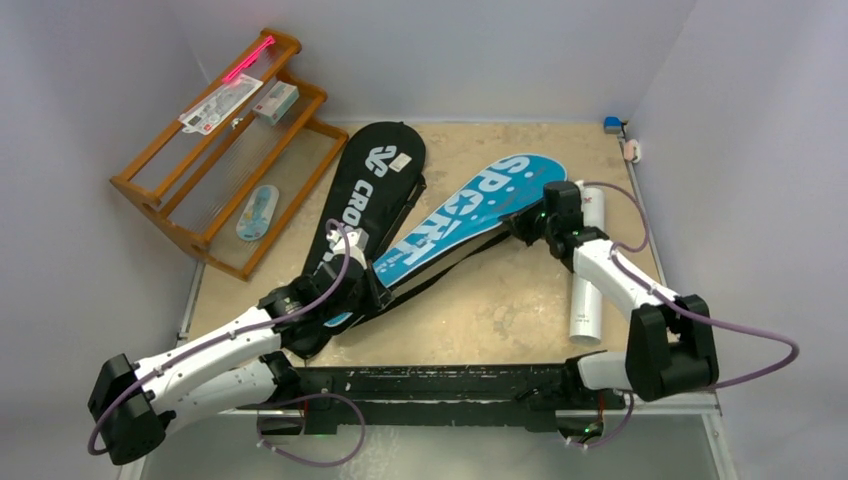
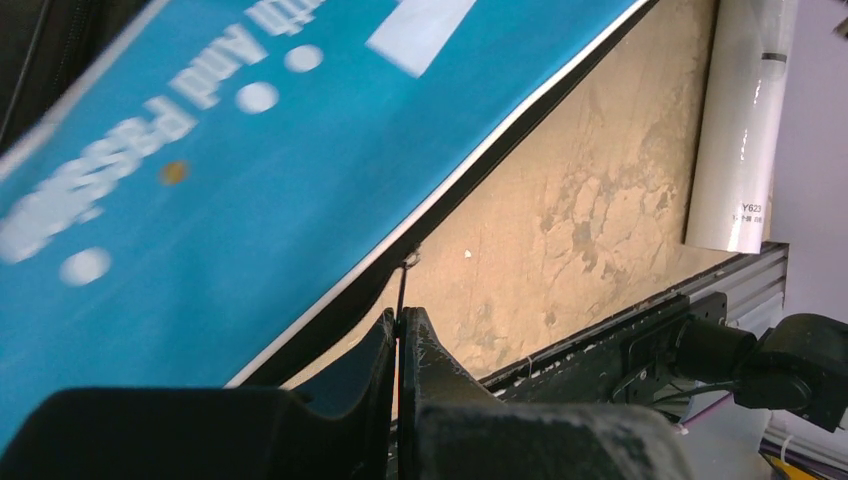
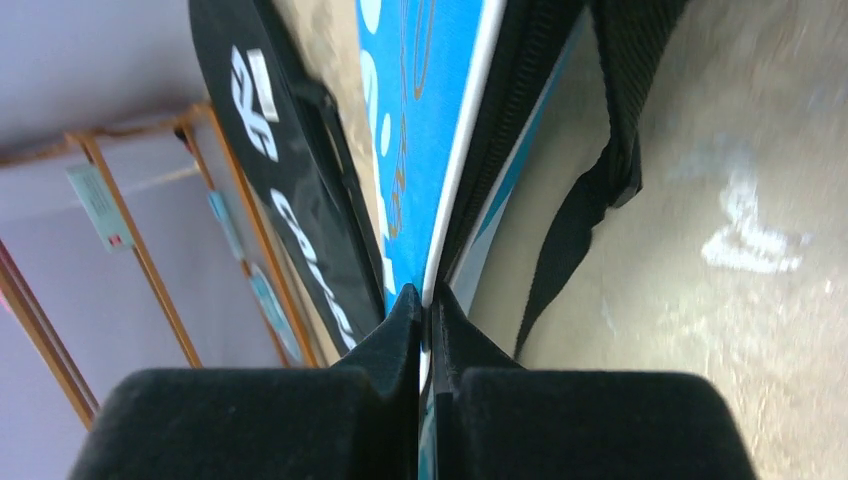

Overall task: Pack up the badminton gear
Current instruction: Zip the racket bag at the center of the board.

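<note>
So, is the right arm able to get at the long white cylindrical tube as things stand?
Probably yes, but not at once. The long white cylindrical tube lies bare beside that arm, but the right gripper is shut on the edge of the blue racket-shaped "SPORT" cover and would need to release first.

Your tan table (image 1: 480, 320) has got the black cover (image 1: 375, 185) by your left gripper (image 1: 372, 285), blue cover (image 1: 470, 215) running over to your right gripper (image 1: 522, 215), white tube (image 1: 586, 305) just beside that one.
</note>
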You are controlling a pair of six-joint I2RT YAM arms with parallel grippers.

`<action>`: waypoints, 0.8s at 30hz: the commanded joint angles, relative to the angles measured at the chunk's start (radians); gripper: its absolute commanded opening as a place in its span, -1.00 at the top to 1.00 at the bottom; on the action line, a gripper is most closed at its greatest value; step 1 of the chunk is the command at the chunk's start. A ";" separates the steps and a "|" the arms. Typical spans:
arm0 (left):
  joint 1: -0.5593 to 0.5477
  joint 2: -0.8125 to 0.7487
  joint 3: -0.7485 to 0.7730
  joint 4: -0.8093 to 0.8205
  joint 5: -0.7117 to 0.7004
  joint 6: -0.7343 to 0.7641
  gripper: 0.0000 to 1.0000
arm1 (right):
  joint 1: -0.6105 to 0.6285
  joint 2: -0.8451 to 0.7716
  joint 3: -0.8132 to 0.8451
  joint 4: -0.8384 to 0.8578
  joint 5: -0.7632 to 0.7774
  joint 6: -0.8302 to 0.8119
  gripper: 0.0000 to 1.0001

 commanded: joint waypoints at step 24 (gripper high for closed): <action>0.004 -0.063 -0.169 -0.122 0.052 -0.103 1.00 | -0.242 0.475 0.669 -0.038 -0.184 -0.366 1.00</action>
